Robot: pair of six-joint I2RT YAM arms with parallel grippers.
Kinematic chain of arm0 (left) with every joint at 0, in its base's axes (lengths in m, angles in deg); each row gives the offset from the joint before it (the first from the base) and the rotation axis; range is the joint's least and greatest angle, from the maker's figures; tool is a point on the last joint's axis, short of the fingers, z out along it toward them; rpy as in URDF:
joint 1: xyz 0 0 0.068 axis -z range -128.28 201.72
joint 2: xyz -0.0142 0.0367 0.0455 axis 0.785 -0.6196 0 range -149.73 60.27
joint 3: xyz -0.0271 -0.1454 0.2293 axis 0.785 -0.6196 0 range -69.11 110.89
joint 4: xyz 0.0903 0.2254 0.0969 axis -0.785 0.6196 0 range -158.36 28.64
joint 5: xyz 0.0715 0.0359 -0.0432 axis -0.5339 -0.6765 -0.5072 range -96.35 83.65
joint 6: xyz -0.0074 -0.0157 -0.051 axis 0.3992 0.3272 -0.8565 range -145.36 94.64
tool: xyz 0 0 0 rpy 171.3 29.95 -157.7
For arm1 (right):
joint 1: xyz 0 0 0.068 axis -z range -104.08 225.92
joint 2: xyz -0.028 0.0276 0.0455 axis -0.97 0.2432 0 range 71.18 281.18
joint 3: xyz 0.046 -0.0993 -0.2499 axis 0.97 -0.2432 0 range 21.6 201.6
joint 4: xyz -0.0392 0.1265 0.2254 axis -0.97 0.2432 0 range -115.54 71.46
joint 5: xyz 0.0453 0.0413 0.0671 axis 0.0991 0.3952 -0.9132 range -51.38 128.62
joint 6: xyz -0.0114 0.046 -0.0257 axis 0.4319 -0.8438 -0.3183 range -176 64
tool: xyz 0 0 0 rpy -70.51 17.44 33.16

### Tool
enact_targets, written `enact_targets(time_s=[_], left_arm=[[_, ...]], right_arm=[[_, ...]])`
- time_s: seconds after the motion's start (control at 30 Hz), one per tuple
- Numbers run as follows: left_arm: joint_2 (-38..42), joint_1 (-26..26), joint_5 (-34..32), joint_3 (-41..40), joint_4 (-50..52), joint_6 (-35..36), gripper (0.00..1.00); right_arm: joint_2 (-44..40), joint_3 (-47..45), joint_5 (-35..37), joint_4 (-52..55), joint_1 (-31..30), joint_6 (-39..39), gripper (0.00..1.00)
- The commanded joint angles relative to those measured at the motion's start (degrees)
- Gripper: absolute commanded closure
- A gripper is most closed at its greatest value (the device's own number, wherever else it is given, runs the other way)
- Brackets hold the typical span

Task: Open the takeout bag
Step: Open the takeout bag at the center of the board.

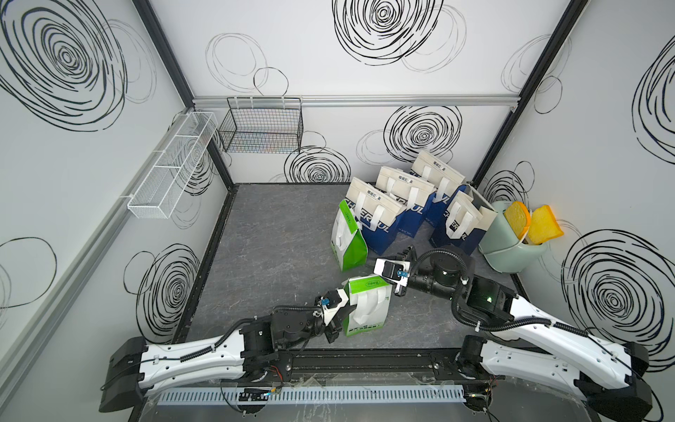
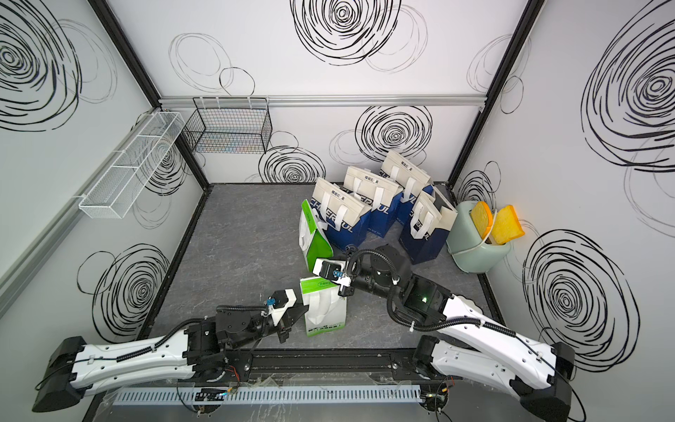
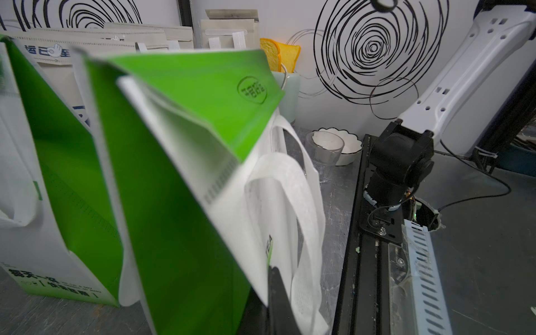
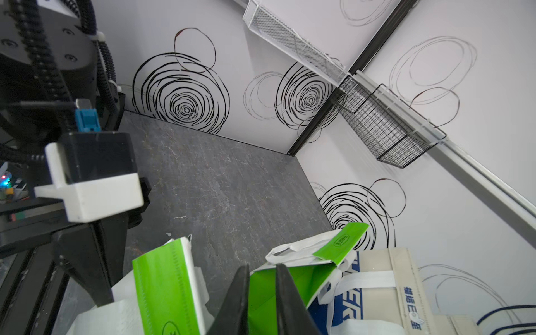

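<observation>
Two end effectors flank the takeout bag point(image 1: 365, 308), a green-and-white fabric bag standing upright on the table point(image 1: 277, 234). It sits close to the front rail point(image 1: 365, 360), apart from the second green bag point(image 1: 347, 237) and the cluster of blue-and-beige bags point(image 1: 387, 215) farther back. The left end effector point(image 1: 347, 313) is clamped tight on the side of the bag nearest its arm. In the left wrist view one black finger point(image 3: 277, 293) presses on the white panel beside the looped handle point(image 3: 304, 197). The right end effector point(image 1: 396, 290) hangs at the opposite upper corner of the bag. In the right wrist view its fingers point(image 4: 237, 301) stand a narrow gap apart, and only the green of the bag behind shows between them, so it seems to hold nothing. The folded green top flap point(image 4: 165, 284) lies just beside those fingers, and it looks folded over the mouth, so I judge the bag not yet open. The step in hand appears to be the spreading of the mouth, with the left side anchored and the right side seeking a fresh hold. The next move likely calls for the right end effector to slip a finger under the flap's free edge or catch the far handle. It would then close firmly and draw away from the left one while that hold stays put. The fabric looks light and limp, so a slow pull should keep the bag from tipping or sliding toward its neighbour.
</observation>
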Motion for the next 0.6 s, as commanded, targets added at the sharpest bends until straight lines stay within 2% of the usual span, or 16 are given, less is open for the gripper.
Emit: enact_targets(time_s=[0.0,0.13,0.2,0.33,0.4,0.57], left_arm=[[0.9,0.4,-0.9,2.0,-1.8,0.6,1.0],[0.8,0.3,-1.0,2.2,-1.8,0.6,1.0],[0.8,0.2,-0.7,2.5,-1.7,0.8,1.0],[0.8,0.3,-0.1,2.6,-1.6,0.8,1.0],[0.8,0.3,-0.1,2.6,-1.6,0.7,1.0],[0.6,0.2,-0.3,2.4,-1.9,0.7,1.0]], right_arm=[[-1.7,1.8,-2.9,1.1,0.4,2.2,0.75],[-3.7,2.2,-3.7,3.8,0.9,5.0,0.73],[-4.8,1.9,-3.7,7.5,1.0,9.1,0.69],[-6.5,0.5,1.3,15.5,1.0,17.3,0.64],[-8.2,-0.4,1.6,17.1,1.0,19.8,0.62],[-12.0,-5.8,3.3,17.4,0.8,28.9,0.49]])
